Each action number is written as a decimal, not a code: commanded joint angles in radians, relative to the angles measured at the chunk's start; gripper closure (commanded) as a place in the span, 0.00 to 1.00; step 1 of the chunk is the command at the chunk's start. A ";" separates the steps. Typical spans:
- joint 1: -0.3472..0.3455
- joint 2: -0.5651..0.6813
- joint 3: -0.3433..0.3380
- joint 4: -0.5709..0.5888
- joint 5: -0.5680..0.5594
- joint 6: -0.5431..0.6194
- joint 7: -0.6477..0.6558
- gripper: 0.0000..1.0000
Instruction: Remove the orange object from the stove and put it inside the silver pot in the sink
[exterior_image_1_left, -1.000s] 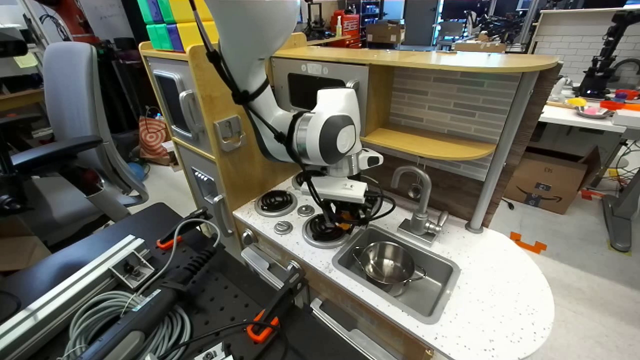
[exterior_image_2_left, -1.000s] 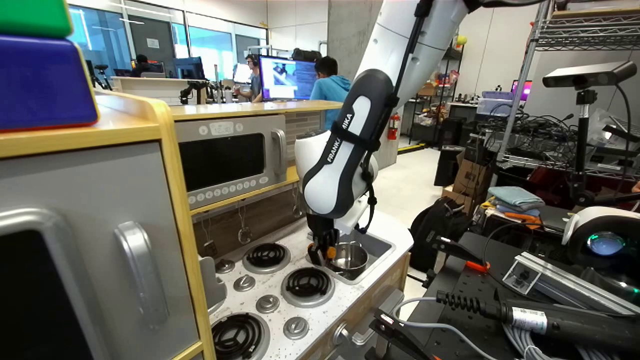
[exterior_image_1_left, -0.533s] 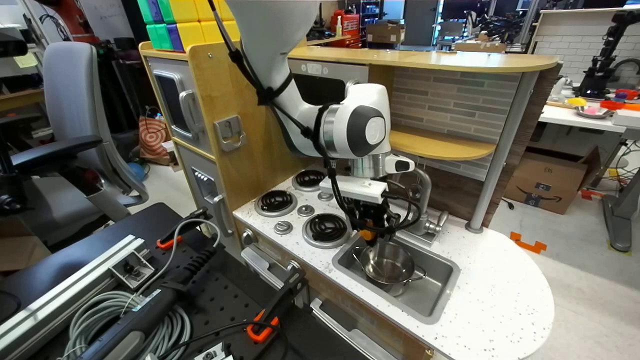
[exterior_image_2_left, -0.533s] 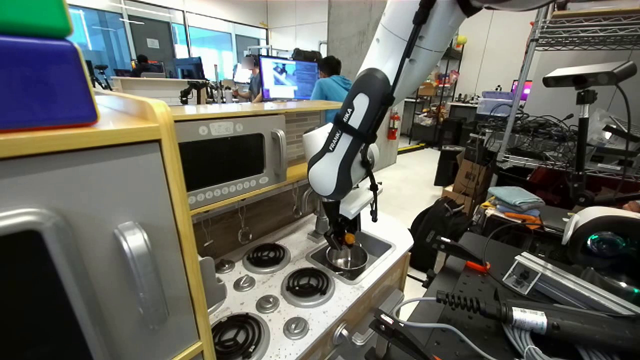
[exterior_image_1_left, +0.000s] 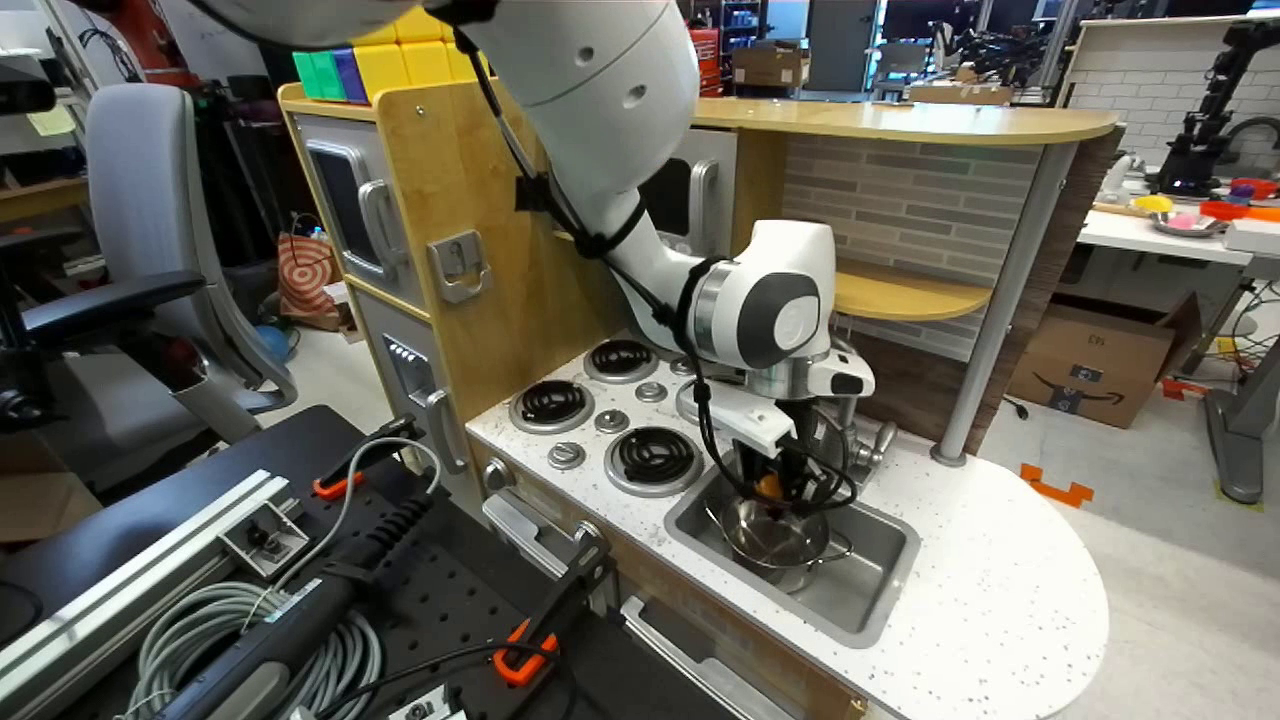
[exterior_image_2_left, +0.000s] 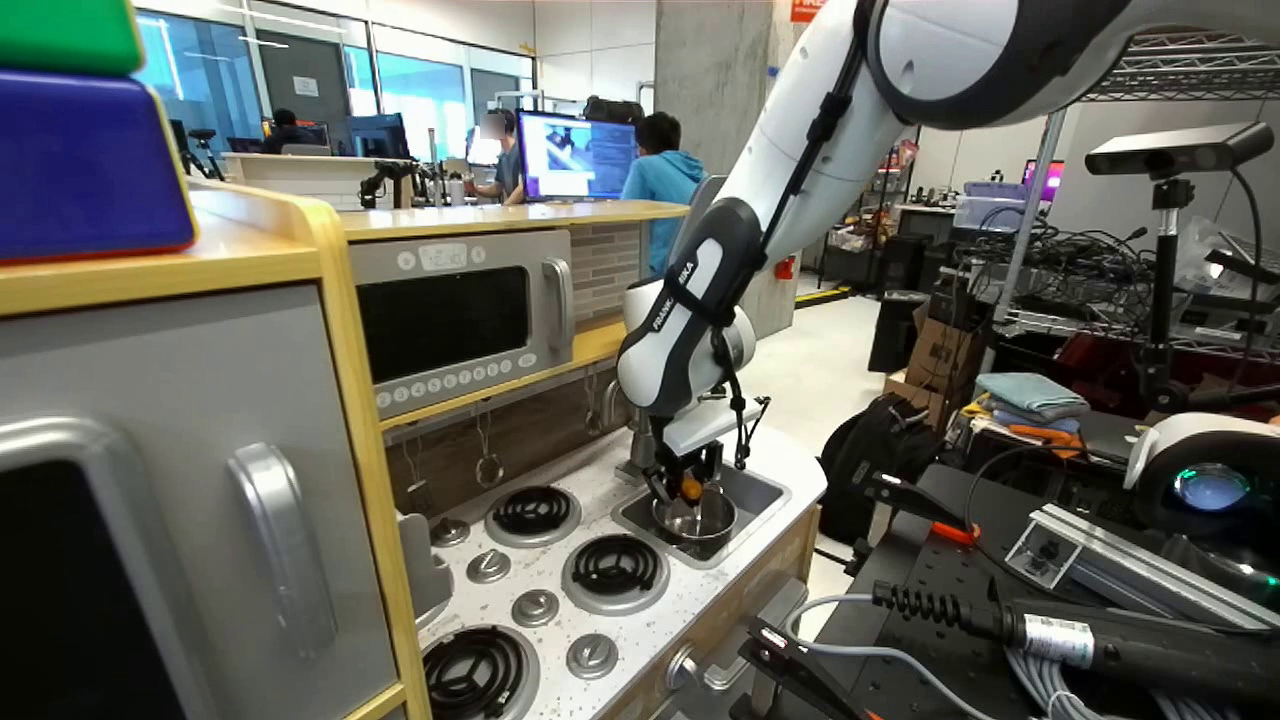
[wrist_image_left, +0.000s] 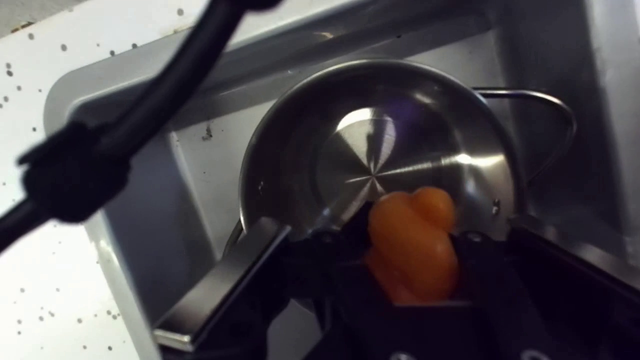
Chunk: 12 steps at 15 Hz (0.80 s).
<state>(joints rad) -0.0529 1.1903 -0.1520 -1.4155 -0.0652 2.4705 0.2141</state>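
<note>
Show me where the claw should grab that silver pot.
Probably a wire handle, from above: it loops out from the pot, thin enough to pinch, while the sink walls hem in its sides. The claw must first release the orange thing.

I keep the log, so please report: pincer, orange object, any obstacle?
Pincer closed on orange object. Held over silver pot, not yet released. No obstacle visible between them.

Four burners (exterior_image_1_left: 654, 458), one pot (wrist_image_left: 370, 150), one orange object (wrist_image_left: 417, 250)

Counted over both exterior views, the burners come to four, and the stovetop knobs (exterior_image_2_left: 592, 656) likewise. The pot is single and has two handles (wrist_image_left: 527, 93). There is one sink (exterior_image_1_left: 868, 585), one faucet (exterior_image_1_left: 864, 455) and one microwave (exterior_image_2_left: 445, 315). There is one Franka arm (exterior_image_2_left: 830, 180) and one gripper (wrist_image_left: 405, 239); the clamps (exterior_image_1_left: 560, 600) number two.
</note>
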 joint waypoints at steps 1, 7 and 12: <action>-0.005 0.112 -0.017 0.148 0.035 -0.024 0.060 0.97; -0.001 0.189 -0.029 0.244 0.041 -0.047 0.117 0.65; 0.011 0.171 -0.037 0.219 0.034 -0.069 0.134 0.34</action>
<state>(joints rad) -0.0543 1.3501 -0.1773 -1.2411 -0.0511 2.4648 0.3431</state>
